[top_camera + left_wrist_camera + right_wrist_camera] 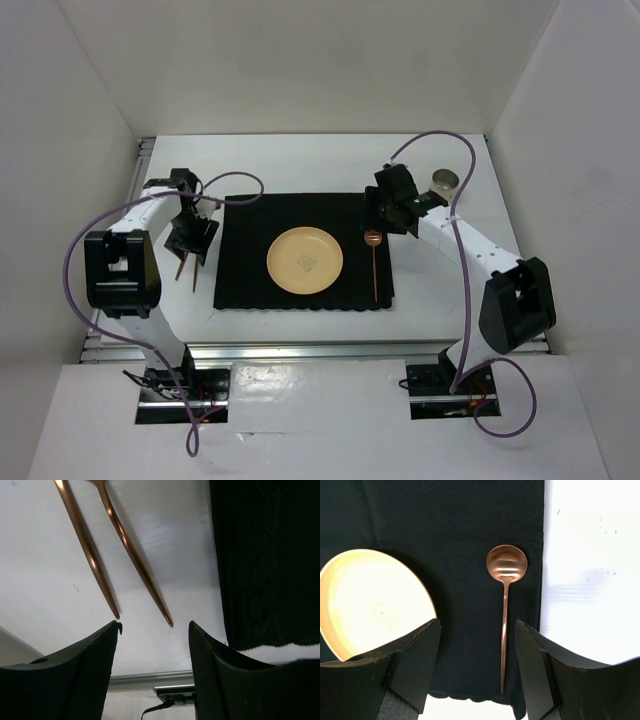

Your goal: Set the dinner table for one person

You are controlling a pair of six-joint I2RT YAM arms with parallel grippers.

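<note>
The white dinner table [300, 165] carries a black placemat [245, 250] with a round yellow plate [305, 261] at its middle. A copper spoon [373, 262] lies along the mat's right side, bowl far. Two copper utensil handles [186, 270] lie on the bare table left of the mat. My left gripper [190, 240] is open and empty just above them; the left wrist view shows the handles [90, 555] ahead of my fingers [100, 650]. My right gripper [380, 212] is open and empty above the spoon [505, 605], with the plate [370, 602] to its left.
A small metal cup [445, 181] stands on the table behind my right arm. Silver rails [320, 348] run along the near edge. White walls close in the table at the left, right and back. The mat's edge [265, 560] lies right of my left gripper.
</note>
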